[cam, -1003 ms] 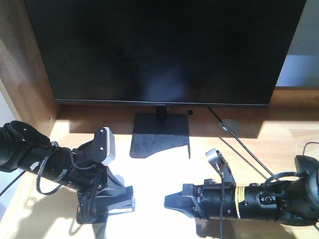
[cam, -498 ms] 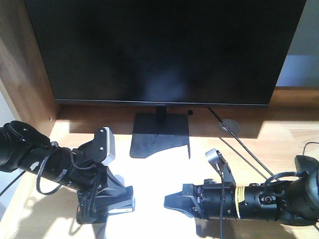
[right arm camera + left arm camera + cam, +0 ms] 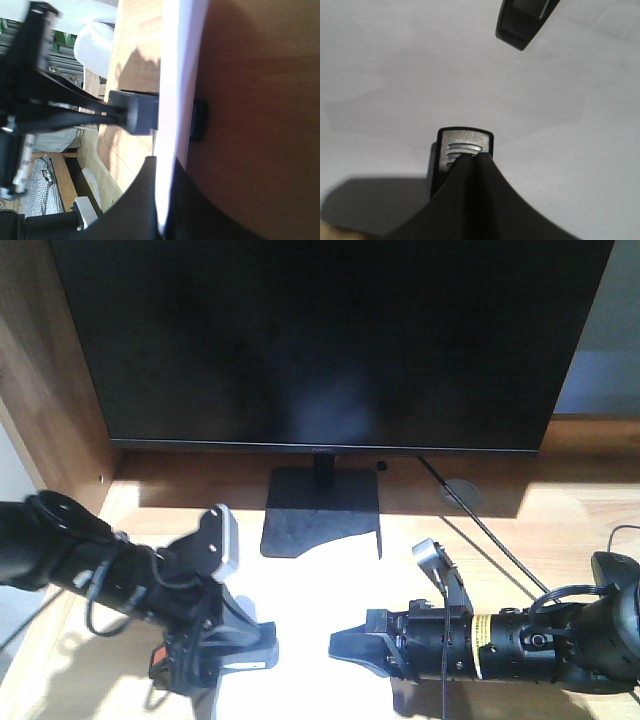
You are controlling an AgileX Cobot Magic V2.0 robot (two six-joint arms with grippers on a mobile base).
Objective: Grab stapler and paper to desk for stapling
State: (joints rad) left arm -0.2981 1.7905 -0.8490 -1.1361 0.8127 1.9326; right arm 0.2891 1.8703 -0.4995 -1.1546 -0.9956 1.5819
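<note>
White paper (image 3: pixel 395 75) is held up above the worktop (image 3: pixel 560 510) before the monitor (image 3: pixel 330 340), its edge pinched by the right pincer (image 3: pixel 345 648) apparently to steady it while the left pincer (image 3: pixel 250 652) grips the stapler (image 3: pixel 465 150) against it.

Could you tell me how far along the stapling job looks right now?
Done: the paper is held up above the desk. In hand: the left gripper holds the stapler against the sheet, and the right gripper pinches the sheet's edge. Left: whether it is stapled yet cannot be seen.
</note>
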